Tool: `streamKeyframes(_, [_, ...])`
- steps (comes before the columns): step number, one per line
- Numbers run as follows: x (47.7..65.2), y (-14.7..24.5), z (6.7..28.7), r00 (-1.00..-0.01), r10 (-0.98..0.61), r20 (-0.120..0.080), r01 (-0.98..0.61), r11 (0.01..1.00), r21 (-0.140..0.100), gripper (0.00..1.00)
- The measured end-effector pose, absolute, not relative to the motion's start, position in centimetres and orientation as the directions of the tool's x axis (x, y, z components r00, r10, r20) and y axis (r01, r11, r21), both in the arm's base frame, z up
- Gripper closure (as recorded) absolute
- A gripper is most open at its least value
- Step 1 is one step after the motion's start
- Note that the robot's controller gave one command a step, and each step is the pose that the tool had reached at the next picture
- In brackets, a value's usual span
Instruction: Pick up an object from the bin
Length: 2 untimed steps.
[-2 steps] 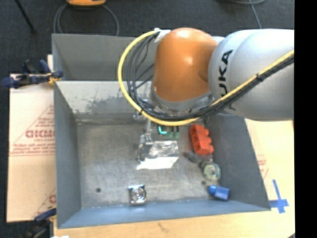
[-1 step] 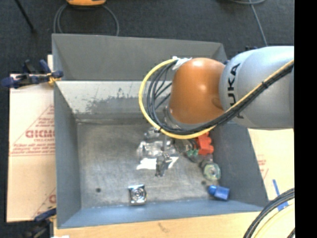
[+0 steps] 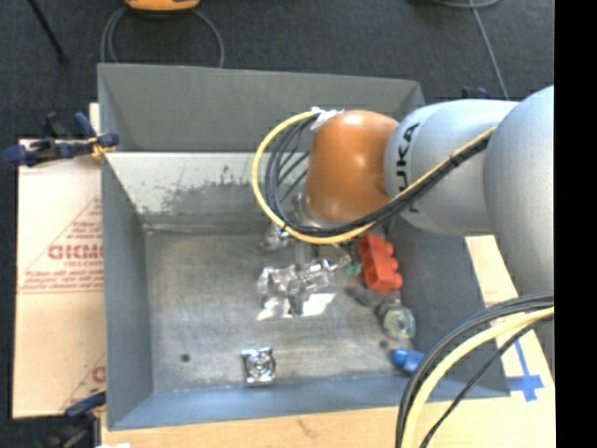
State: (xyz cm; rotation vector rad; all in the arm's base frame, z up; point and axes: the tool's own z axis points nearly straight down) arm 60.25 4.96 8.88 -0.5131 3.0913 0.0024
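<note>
My gripper (image 3: 293, 282) hangs low over the middle of the bin floor, below the arm's wrist. Under it, or right at its lower end, lies a small pale shiny piece (image 3: 313, 305); whether it touches that piece I cannot tell. A red toothed block (image 3: 380, 261) lies just right of the gripper. In front of the block sits a small round greenish clear thing (image 3: 398, 321). A small blue piece (image 3: 405, 360) rests near the bin's front right corner. A little silver square thing (image 3: 257, 365) lies alone by the front wall, left of and below the gripper.
The arm with its orange cover and looped cables reaches in from the right and hides the bin's back right part. The left half of the bin floor is bare grey metal.
</note>
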Motion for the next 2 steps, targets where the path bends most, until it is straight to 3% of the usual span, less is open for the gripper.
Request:
streamKeyframes(1, [60.4,4.9,9.0,-0.948,-0.32,-0.008,-0.32,0.948,0.0,1.0])
streamKeyframes(2, [62.6,4.3,25.4,-0.878,-0.478,-0.009,-0.478,0.878,-0.005,1.0])
